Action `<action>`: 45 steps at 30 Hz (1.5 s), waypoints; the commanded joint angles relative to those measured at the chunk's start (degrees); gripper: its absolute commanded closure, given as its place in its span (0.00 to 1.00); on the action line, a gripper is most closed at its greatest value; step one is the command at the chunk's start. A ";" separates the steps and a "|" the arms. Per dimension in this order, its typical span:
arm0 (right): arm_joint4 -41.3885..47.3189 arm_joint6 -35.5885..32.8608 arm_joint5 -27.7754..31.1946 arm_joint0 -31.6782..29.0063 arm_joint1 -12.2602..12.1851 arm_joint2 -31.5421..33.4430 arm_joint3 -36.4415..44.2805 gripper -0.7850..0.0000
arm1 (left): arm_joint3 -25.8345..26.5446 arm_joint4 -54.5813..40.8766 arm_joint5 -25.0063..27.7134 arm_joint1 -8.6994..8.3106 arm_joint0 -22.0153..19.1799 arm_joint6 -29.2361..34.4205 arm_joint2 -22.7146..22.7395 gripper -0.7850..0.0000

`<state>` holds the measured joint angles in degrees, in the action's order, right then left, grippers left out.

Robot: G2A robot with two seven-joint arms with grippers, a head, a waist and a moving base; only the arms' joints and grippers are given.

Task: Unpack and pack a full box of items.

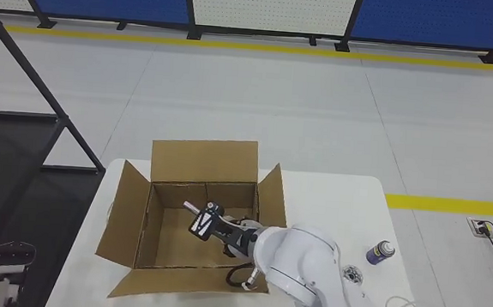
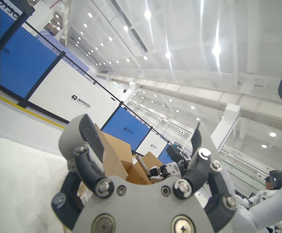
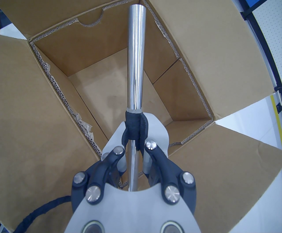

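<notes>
right gripper: the right gripper (image 3: 134, 126) is pinching a polished metal tube (image 3: 136, 57) near its middle, its dark pads pressing together on the shaft.
why held so: gripping near the middle is leaving about half the tube pointing ahead over the box. a smooth round shaft could be slipping or swinging if the pinch is slack.
tube's place: it is hanging over the mouth of the open cardboard box (image 3: 216, 55), touching no wall that i can make out.
box: it is sitting on the white table (image 1: 330, 194) with its four flaps folding outward, leaving the mouth unobstructed. the brown floor that is showing is lying bare.
left gripper: the left gripper (image 2: 143, 134) is standing spread wide, holding nothing, beside the box and tilting upward.
outside the box: a small blue can (image 1: 381, 252) is standing upright on the table, well apart from the box.
stage: whether the tube is going in or coming out, i cannot tell.
</notes>
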<state>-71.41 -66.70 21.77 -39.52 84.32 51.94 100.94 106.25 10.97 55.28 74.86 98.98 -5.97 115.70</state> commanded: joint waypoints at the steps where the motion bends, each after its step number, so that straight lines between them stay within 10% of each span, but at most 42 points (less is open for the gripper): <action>1: -0.98 1.18 -0.76 -0.40 -0.07 0.20 2.54 1.00 | -0.20 -0.10 0.07 0.02 0.05 0.28 -0.13 0.00; 16: -4.44 3.16 -11.79 -12.64 -1.54 10.75 33.70 1.00 | -0.49 0.24 0.94 -0.10 -1.43 3.36 -1.89 0.00; 32: 12.63 17.85 -15.64 -36.81 -3.26 37.56 33.70 1.00 | 0.72 -0.81 -0.42 -0.46 -3.45 5.60 -2.38 0.00; 45: 12.91 17.87 -15.66 -37.46 -3.30 38.11 33.70 1.00 | 3.17 -3.89 -0.09 -0.69 -4.89 2.90 1.42 0.00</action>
<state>-58.50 -48.83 6.10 -76.98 81.02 90.05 134.65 109.45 7.46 55.27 74.18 93.98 -3.12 116.99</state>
